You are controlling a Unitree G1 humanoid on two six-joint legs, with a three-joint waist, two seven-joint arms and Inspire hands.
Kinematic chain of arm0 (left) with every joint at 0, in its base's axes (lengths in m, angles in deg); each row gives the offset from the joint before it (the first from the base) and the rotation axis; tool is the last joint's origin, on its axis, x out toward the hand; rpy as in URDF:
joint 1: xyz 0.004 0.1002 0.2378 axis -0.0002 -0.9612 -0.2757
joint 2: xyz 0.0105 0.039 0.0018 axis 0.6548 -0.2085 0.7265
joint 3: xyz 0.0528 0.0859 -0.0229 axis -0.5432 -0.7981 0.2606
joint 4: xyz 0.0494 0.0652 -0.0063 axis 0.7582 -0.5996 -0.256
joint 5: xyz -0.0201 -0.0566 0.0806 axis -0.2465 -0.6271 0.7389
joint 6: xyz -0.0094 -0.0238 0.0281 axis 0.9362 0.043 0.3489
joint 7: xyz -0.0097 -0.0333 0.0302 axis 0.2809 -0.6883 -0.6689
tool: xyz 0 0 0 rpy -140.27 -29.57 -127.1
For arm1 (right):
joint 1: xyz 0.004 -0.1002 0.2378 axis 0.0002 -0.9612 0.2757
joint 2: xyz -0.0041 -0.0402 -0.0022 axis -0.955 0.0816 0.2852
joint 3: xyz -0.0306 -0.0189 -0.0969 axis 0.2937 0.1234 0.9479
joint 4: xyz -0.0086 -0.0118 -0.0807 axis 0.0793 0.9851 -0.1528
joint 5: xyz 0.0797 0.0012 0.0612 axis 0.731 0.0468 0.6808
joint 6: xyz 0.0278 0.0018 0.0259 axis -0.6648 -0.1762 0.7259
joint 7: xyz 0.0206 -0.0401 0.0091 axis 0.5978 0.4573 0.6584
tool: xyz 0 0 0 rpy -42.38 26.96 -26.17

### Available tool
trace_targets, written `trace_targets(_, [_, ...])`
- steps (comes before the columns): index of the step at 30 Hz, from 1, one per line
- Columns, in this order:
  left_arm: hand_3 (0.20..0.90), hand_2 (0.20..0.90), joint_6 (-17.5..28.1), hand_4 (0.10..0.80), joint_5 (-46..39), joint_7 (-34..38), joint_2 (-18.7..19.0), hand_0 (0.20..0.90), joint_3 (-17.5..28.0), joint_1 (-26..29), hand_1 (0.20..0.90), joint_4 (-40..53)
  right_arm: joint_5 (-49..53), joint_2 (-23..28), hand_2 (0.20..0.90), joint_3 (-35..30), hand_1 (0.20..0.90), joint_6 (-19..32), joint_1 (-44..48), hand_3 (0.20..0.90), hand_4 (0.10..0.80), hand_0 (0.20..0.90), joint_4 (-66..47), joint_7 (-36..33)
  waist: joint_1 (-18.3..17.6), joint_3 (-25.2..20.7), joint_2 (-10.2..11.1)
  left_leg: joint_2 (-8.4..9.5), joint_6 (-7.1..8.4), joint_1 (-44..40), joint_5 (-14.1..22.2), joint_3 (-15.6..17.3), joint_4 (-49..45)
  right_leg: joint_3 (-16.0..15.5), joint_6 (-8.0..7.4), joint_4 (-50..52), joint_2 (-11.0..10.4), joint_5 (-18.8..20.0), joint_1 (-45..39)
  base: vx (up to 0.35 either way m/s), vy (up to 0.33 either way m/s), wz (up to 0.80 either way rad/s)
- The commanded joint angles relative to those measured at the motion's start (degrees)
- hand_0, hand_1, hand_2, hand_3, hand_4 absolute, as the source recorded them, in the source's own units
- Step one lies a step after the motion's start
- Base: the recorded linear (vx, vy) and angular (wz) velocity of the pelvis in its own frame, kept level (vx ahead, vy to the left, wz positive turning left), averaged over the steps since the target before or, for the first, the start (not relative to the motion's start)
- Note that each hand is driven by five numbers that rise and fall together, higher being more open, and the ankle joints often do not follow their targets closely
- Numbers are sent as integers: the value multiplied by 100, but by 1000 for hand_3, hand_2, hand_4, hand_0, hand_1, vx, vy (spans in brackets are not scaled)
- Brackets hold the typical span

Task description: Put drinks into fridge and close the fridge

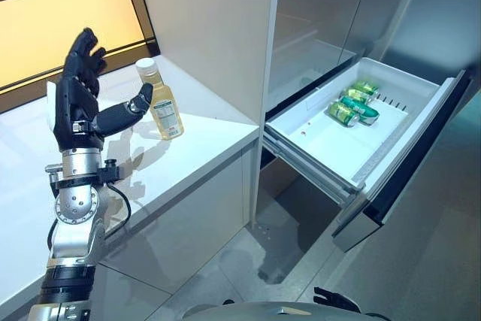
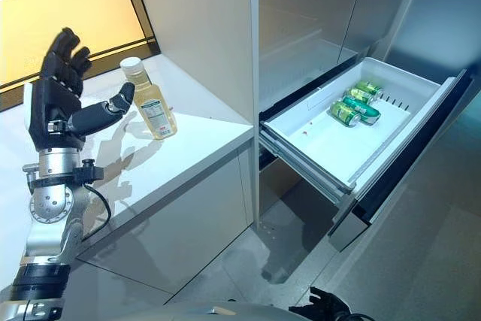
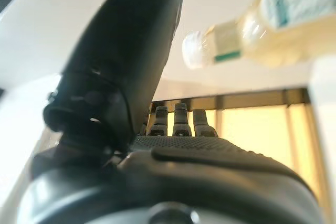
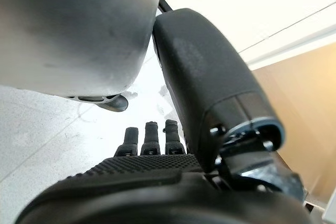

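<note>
A bottle of yellow drink [image 1: 162, 104] with a white cap stands upright on the white counter [image 1: 199, 148]. My left hand [image 1: 75, 107] is raised just left of it, open, fingers spread upward, with the thumb tip at the bottle's side. In the left wrist view the bottle [image 3: 273, 30] shows past the thumb of the hand [image 3: 173, 171]. The fridge's lower drawer [image 1: 312, 140] is pulled out to the right, with green cans [image 1: 353, 104] lying at its back. My right hand [image 4: 152, 182] hangs low, open and empty, and shows at the bottom of the right eye view [image 2: 325, 306].
The tall fridge front [image 1: 323, 13] rises behind the drawer, beside a white cabinet wall [image 1: 210, 28]. The drawer's dark front panel [image 1: 409, 167] juts out over the grey floor [image 1: 255, 261]. A yellow lit window [image 1: 52, 20] runs behind the counter.
</note>
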State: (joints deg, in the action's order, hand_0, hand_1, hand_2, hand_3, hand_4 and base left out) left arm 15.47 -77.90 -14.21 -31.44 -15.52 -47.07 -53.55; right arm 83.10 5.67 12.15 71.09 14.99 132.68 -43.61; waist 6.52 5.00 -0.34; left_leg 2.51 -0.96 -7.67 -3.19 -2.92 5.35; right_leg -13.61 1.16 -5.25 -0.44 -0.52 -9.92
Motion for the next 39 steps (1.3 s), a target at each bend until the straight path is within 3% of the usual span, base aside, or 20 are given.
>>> trace_targets(1, [900,900,307,800,-119,-117,95,900,33,391,900,54,-96,-62,900,121,900,59,271,900,800,900,-189,112,3,-110,-106,7,-10,-139,548,293,-35,-153,-352,577,-172,-486,62,0,0,0])
trace_targets(12, [900,900,52,800,-123,-390,243,900,-111,654,900,-586,-201,16,900,53,900,30,242,900,800,900,-203,189,-173,-114,-139,3,-37,-218,583,460,-35,-27,-400,630,-179,-488,73,17,16,-1])
trace_targets(39, [900,900,-145,800,-131,190,817,900,-39,1497,900,-1305,-273,33,900,73,900,-47,113,900,800,900,-275,195,-545,-157,-198,39,-123,-341,683,716,-35,291,-463,715,-142,-503,131,21,13,-6])
